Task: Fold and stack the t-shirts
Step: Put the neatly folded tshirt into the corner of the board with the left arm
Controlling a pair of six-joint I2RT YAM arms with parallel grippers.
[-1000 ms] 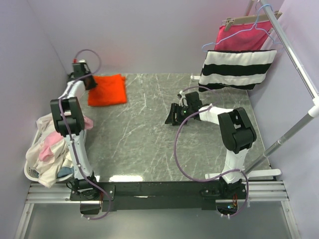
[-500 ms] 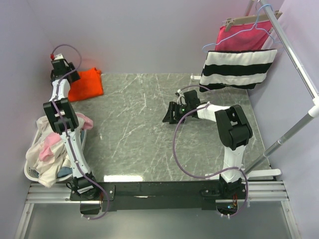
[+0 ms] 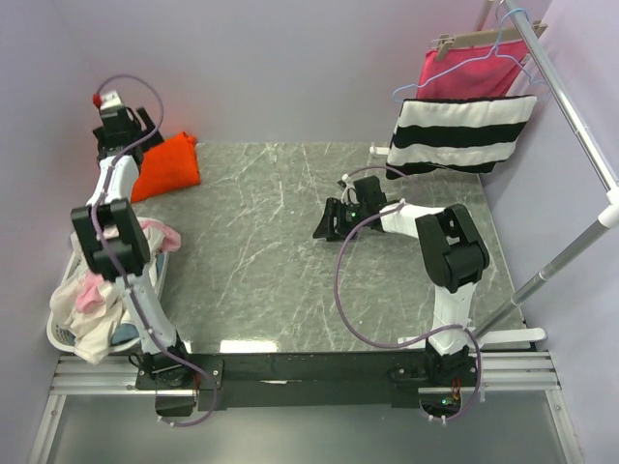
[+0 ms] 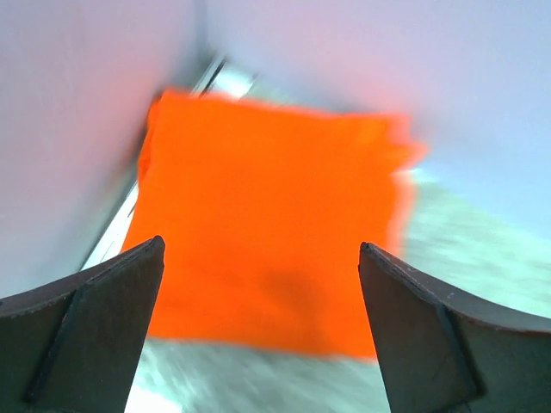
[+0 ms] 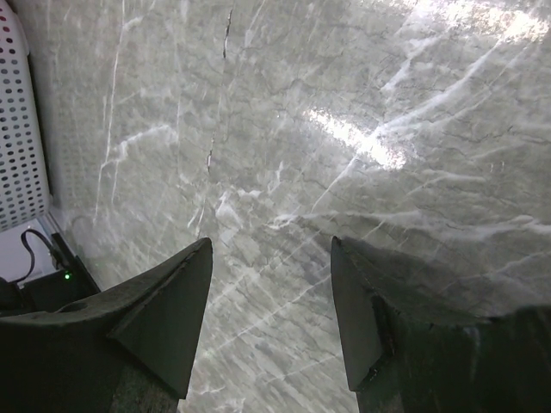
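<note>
- Left gripper [image 4: 260, 248]: pinched shut a second ago, now spread to full width, with nothing between the fingers.
- Poised over the orange t-shirt [image 3: 172, 164], jaws either side of it in the wrist view; too blurred to tell whether touching.
- That shirt: a second ago lying flat and farther right on the table [image 3: 261, 261]; now pulled into the far left corner, close against the left wall [image 3: 48, 145], folded to a rough rectangle and sitting askew.
- Left arm swung leftward and back along with it, wrist now nearest the corner.
- Cream and pink t-shirts [image 3: 82, 304]: heaped in the white basket [image 3: 56, 336] off the table's left edge, one pink piece hanging over the rim; same lie as a second ago.
- Right gripper [image 5: 271, 245]: partly open, holding nothing, low over bare marble right of the table's middle; hardly shifted since a second ago.
- Striped cloth [image 3: 459, 135] and deep-pink cloth [image 3: 464, 75]: hanging from the rail [image 3: 566, 92] at far right, unchanged.
- Count: two grippers, one orange shirt on the table, one basket, one striped cloth, one deep-pink cloth; number of shirts in the heap not countable.
</note>
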